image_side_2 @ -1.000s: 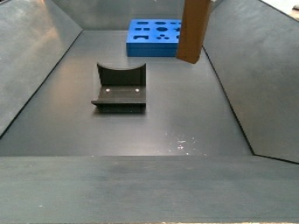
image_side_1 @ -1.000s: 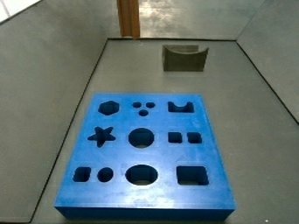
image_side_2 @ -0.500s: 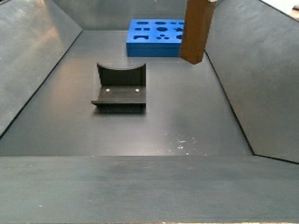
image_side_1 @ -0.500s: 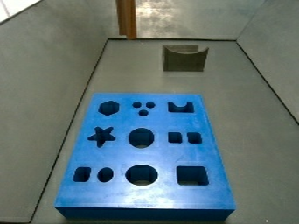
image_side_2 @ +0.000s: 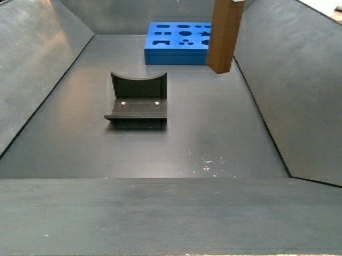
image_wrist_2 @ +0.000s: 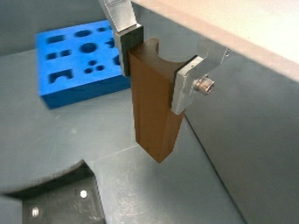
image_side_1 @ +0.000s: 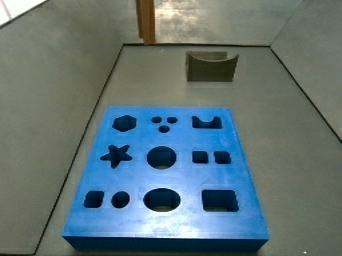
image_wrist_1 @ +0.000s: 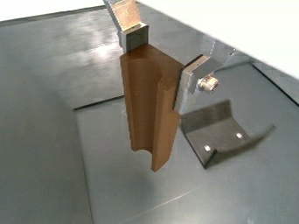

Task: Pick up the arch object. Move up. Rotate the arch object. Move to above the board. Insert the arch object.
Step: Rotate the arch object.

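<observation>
gripper point(image_wrist_1: 162, 54): clamped on the arch object point(image_wrist_1: 149, 109), upright, off the floor
board point(image_side_2: 179, 43): far, apart

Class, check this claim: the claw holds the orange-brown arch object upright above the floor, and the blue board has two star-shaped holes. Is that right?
Not quite. The board has only one star-shaped hole, as a side view shows. The rest stands: in both wrist views the claw grips the arch object upright, clear of the floor.

I see the silver gripper point(image_wrist_1: 163, 54) clamping the orange-brown arch object point(image_wrist_1: 149, 105); bright-blue board point(image_wrist_2: 73, 57), dark fixture point(image_side_2: 136, 98), grey floor point(image_side_2: 187, 140).
</observation>
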Tool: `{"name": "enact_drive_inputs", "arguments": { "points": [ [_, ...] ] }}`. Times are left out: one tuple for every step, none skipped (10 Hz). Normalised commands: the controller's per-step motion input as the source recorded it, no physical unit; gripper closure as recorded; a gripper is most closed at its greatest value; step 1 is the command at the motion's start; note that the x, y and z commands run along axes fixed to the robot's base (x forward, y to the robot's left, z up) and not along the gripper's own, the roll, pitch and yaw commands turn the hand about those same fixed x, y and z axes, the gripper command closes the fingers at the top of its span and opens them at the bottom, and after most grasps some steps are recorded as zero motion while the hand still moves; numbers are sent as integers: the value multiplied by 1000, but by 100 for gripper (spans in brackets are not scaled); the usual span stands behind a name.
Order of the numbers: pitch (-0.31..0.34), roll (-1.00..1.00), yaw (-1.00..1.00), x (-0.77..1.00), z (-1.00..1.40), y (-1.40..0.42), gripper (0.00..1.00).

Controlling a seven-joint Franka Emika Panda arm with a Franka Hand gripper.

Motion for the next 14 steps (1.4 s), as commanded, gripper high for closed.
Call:
{"name": "enact_drive_inputs", "arguments": {
  "points": [
    [21, -17, -1000, 71, -14, 41, 100],
    [23, -18, -1000, 55, -13, 36, 100],
    [25, -19, -1000, 53, -15, 34, 100],
    [26, -20, -1000, 52, -15, 33, 100],
    [28, -21, -1000, 50, -16, 32, 100],
    [30, -23, -1000, 49, -17, 31, 100],
    [33, -25, -1000, 49, -17, 31, 100],
    [35, -26, -1000, 49, -17, 30, 100],
    [39, -29, -1000, 48, -17, 30, 100],
    [44, -33, -1000, 48, -17, 30, 100],
    [48, -36, -1000, 48, -17, 30, 100],
    [54, -40, -1000, 48, -17, 30, 100],
    [61, -45, -1000, 49, -17, 30, 100],
    [72, -54, -1000, 49, -17, 30, 100]
  ]
}}
